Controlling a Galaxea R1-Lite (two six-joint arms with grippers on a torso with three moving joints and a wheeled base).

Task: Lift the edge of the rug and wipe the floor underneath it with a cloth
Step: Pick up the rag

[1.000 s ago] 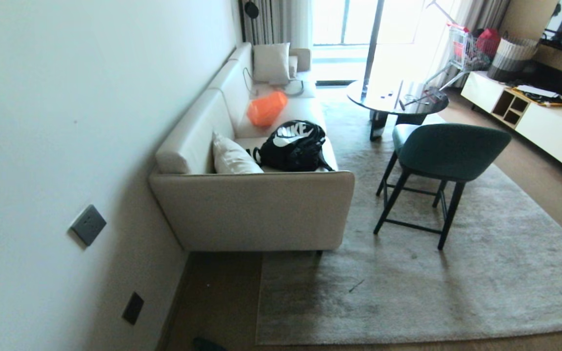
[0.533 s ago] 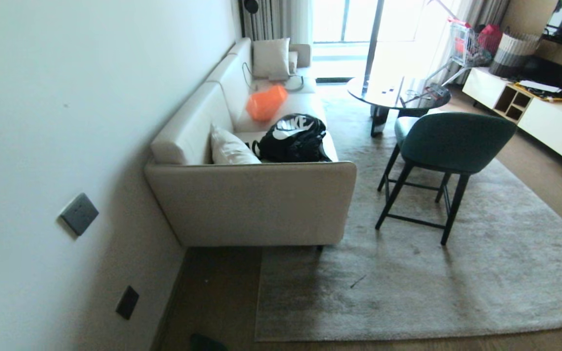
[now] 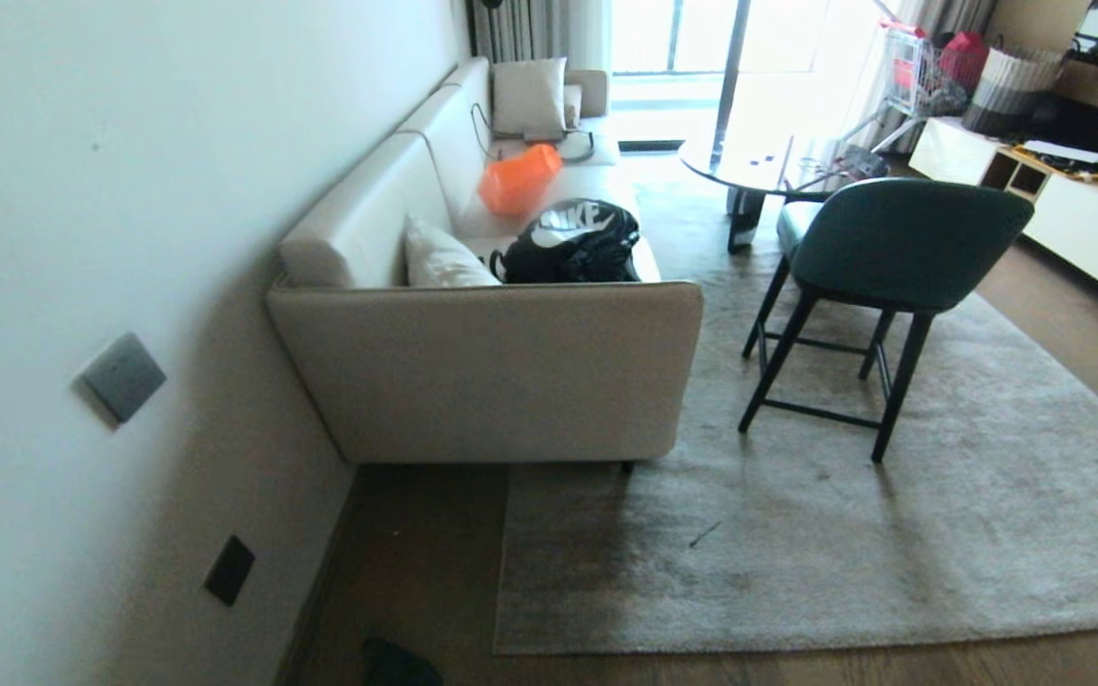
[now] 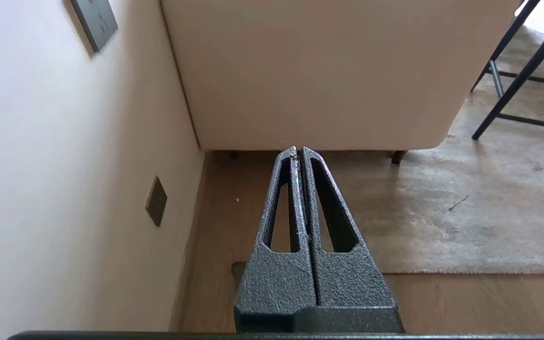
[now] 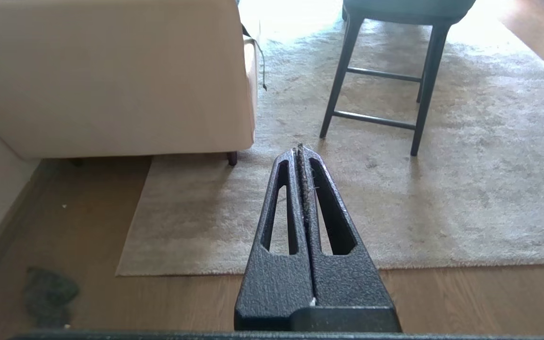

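The light grey rug lies flat, and its near rug edge (image 3: 701,646) (image 5: 182,273) (image 4: 465,272) ends in a square corner beside the sofa. Brown wooden floor (image 3: 416,572) (image 5: 88,226) shows between rug and wall. A small dark grey cloth (image 3: 396,664) (image 5: 47,295) lies crumpled on the boards near the wall, left of the rug corner. Neither arm shows in the head view. My left gripper (image 4: 298,150) is shut and empty above the bare floor strip. Above the rug near its edge, my right gripper (image 5: 299,148) is shut with only lint between its fingers.
A beige sofa (image 3: 492,372) stands against the white wall (image 3: 82,238), its end facing me, one foot on the rug. A green chair (image 3: 892,248) with black legs stands on the rug. A round dark table (image 3: 759,171) and a white cabinet (image 3: 1083,238) are farther off.
The whole head view has shifted: the camera has sunk and tipped downward, so sofa, chair and rug edge sit higher in the picture. Nothing in the room itself has moved.
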